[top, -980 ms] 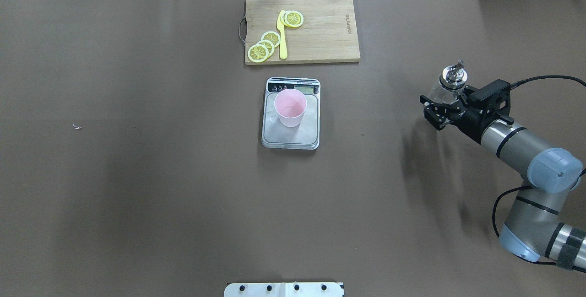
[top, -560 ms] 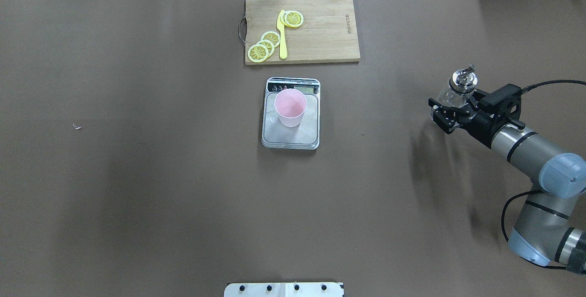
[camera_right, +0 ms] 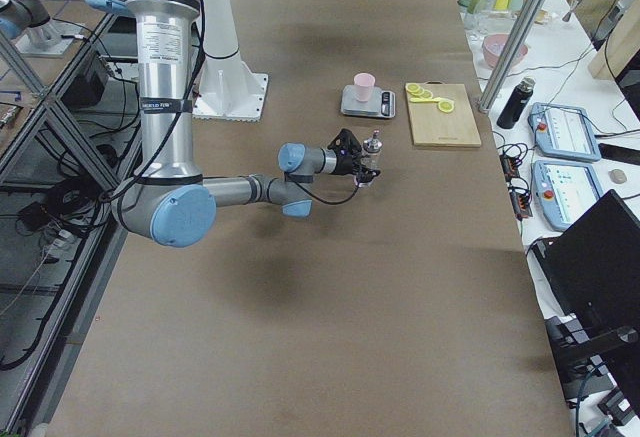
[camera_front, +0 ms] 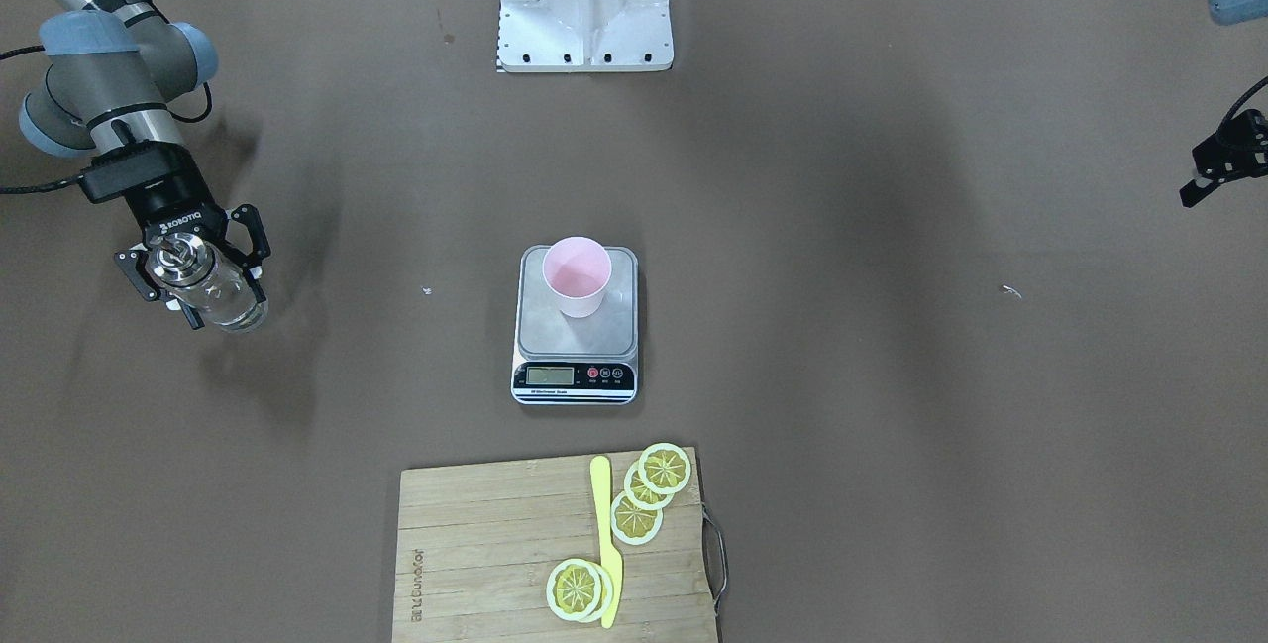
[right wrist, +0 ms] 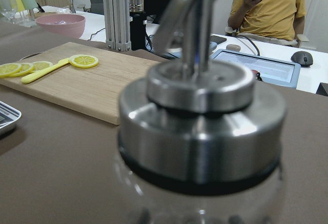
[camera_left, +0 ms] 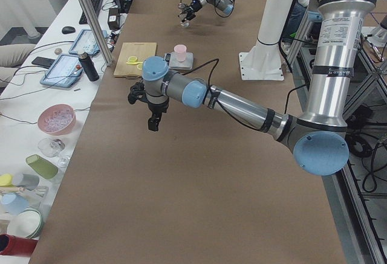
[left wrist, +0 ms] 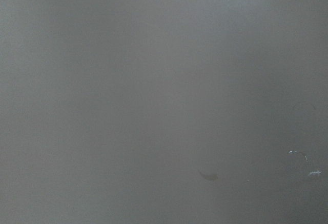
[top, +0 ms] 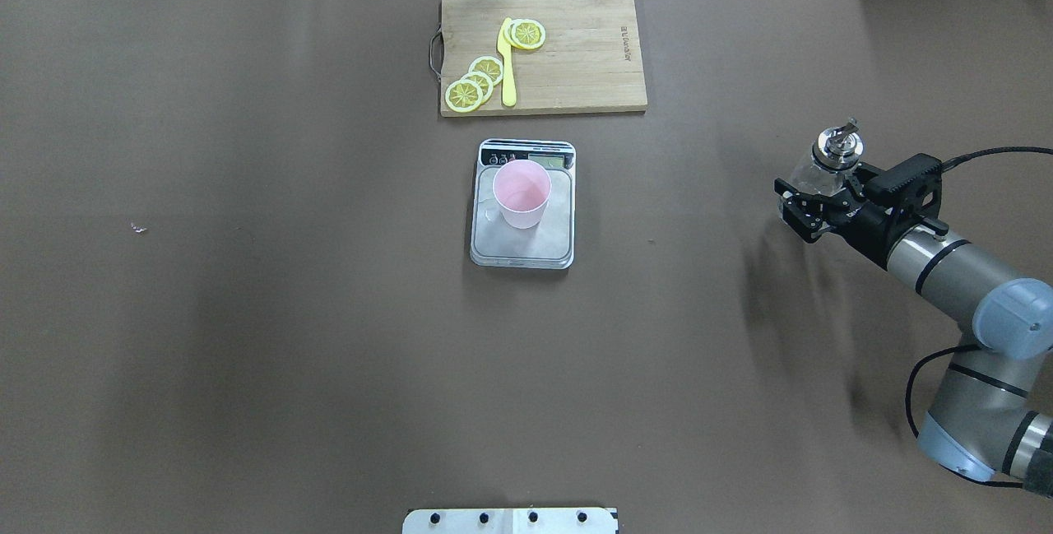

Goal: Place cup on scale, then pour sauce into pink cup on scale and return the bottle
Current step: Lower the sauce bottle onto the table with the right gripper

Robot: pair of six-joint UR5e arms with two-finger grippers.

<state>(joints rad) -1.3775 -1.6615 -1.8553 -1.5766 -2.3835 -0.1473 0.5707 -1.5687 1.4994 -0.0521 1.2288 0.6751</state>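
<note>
Right gripper [camera_front: 203, 281]: grips the bottle [camera_front: 233, 311] near right edge of table [top: 247, 353].
Left gripper [camera_front: 1223, 162]: toward the opposite side, opening cannot be told.
Cup [top: 521, 192]: on scale [top: 526, 250], centre, well apart from both.

- Right gripper [camera_front: 210, 288]: you can read "ROBOTIQ" in white capitals on its black body in the front-facing view.
- Cutting board [camera_front: 475, 524]: you will find a burnt-in brand word running along one short end. Its letters are too small to make out in any view.
- Scale [camera_front: 540, 326]: the display [camera_front: 551, 375] on the black front strip shows pale, but you cannot read its digits.
- The fine white print under that display and the marks by the buttons [camera_front: 599, 374] are too small to read.
</note>
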